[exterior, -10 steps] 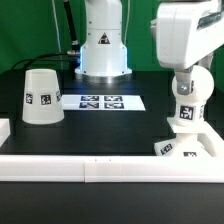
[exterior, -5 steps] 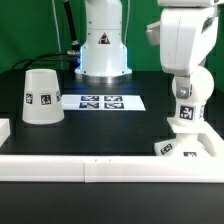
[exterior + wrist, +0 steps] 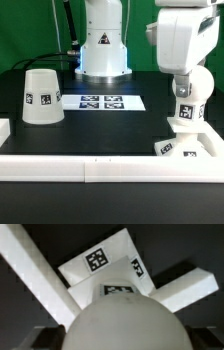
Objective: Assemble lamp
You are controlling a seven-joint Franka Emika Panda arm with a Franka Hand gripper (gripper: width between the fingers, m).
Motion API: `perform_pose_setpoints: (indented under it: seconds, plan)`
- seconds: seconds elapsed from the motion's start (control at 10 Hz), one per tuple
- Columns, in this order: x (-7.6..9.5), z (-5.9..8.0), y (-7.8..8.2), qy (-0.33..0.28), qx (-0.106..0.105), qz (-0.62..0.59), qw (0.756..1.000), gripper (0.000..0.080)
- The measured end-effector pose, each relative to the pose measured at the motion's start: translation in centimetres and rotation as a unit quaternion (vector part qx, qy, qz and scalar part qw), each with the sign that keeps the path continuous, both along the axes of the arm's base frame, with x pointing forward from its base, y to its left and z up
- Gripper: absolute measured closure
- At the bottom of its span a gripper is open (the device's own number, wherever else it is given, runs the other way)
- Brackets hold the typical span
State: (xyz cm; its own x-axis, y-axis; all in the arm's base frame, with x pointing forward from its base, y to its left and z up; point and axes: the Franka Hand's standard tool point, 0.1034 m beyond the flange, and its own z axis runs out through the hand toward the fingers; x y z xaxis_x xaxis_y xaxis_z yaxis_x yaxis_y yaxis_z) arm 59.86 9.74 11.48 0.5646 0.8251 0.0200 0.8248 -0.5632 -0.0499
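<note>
**Lamp: bulb (image 3: 186, 120) stands in base (image 3: 187, 149)**

The shade (image 3: 42, 97) stands well off to the gripper's (image 3: 185, 97) side, out of play. The base lies directly below the gripper, against the rail (image 3: 100, 166). The fingers pinch the bulb, its long axis upright, neck down in the base.

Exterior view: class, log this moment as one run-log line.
gripper: shut on bulb | bulb: neck down in base, seating unclear | shade: standing apart, exterior view's left
</note>
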Motion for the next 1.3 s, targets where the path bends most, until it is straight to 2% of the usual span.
perform_pose_setpoints:
  seconds: [0.3, 0.6, 0.8, 1.2, 1.3]
  plan:
    - [0.02, 0.0, -0.14, 0.006, 0.001, -0.114, 0.993, 0.0223]
    - [0.01, 0.01, -0.12, 0.016, 0.004, -0.249, 0.968, 0.0222]
    - [0.02, 0.02, -0.08, 0.018, 0.003, -0.293, 0.956, 0.022]
    - [0.03, 0.04, 0.1, 0.025, -0.001, -0.423, 0.906, 0.022]
    - [0.15, 0.02, 0.16, 0.024, 0.005, -0.455, 0.89, 0.022]
